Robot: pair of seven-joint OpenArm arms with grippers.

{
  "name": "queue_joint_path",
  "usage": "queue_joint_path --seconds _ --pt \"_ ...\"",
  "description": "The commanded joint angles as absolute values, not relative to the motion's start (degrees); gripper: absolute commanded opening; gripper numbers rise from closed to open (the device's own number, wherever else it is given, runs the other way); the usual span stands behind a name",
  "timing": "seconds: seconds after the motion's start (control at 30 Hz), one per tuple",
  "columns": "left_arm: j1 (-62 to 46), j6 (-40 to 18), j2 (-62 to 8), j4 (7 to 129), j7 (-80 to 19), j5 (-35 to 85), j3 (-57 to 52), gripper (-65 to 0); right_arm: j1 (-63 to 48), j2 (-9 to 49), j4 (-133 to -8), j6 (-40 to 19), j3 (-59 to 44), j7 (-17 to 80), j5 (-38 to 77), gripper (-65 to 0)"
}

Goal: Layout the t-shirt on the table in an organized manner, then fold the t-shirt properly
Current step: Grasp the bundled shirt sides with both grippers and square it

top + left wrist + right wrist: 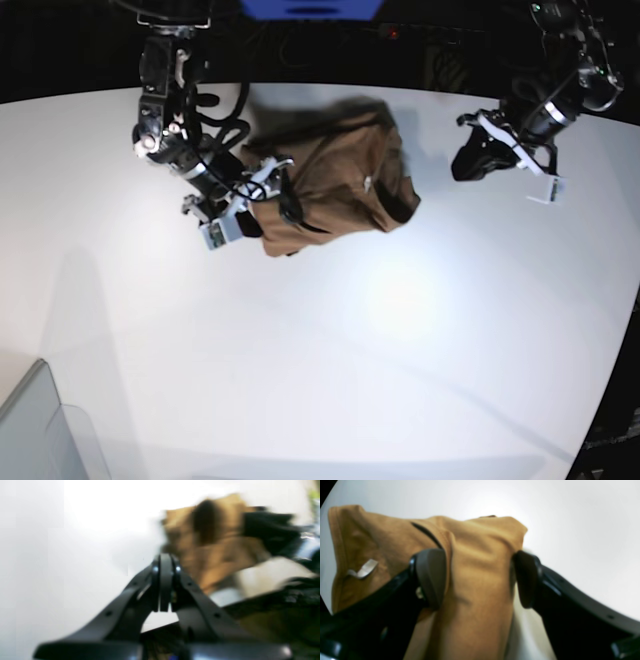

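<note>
No readable text, brand, number or sign anywhere. Small pale tag [363, 569] sewn inside the t-shirt [475, 585] near the collar: blank or too blurred to read. Nothing printed on the brown fabric. Nothing legible on the white tabletop [400, 350] or on the black arms. Left wrist view too smeared to make out any lettering.

One crumpled tan-brown short-sleeved t-shirt of thin soft fabric [335, 180] lies on one large matte white table [400, 360]. Two black robot arms flank the shirt. One grey translucent bin corner [40, 430] sits well apart from it.
</note>
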State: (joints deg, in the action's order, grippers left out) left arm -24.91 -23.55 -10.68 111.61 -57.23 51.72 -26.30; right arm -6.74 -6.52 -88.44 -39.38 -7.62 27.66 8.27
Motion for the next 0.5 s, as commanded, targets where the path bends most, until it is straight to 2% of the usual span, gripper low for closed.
queue_joint_path --seconds 0.0,0.07,0.13,0.3,0.4,0.47 --pt "-24.75 -23.6 -11.12 113.19 -56.92 54.11 -26.42 -63.5 -6.46 -6.55 -91.21 -40.0 -7.69 26.07 9.54 -21.8" --pt "-24.75 -23.6 -11.03 113.36 -57.01 57.01 -26.42 -58.5 -8.04 -6.73 -94.55 -40.0 -7.87 26.07 9.54 -21.7" --pt "-24.48 -23.6 -10.59 113.1 -57.1 58.24 -26.42 -49.4 -9.27 -6.81 -98.15 -40.0 -7.69 26.07 9.63 -21.7" --pt "-23.52 -23.6 -7.16 110.29 -57.19 57.1 -25.98 -17.7 -11.21 -6.81 -103.69 -40.0 -7.69 26.51 9.63 -21.6" --pt "-22.02 -23.6 -6.29 105.63 -56.92 57.1 -22.46 -2.5 -12.44 -6.55 -104.75 -40.0 -7.78 26.51 9.63 -21.6" --pt "-20.44 -23.6 -6.29 102.46 -56.75 57.1 -19.74 0.0 -13.49 -6.55 -105.27 -40.0 -7.78 26.51 9.63 -21.6"
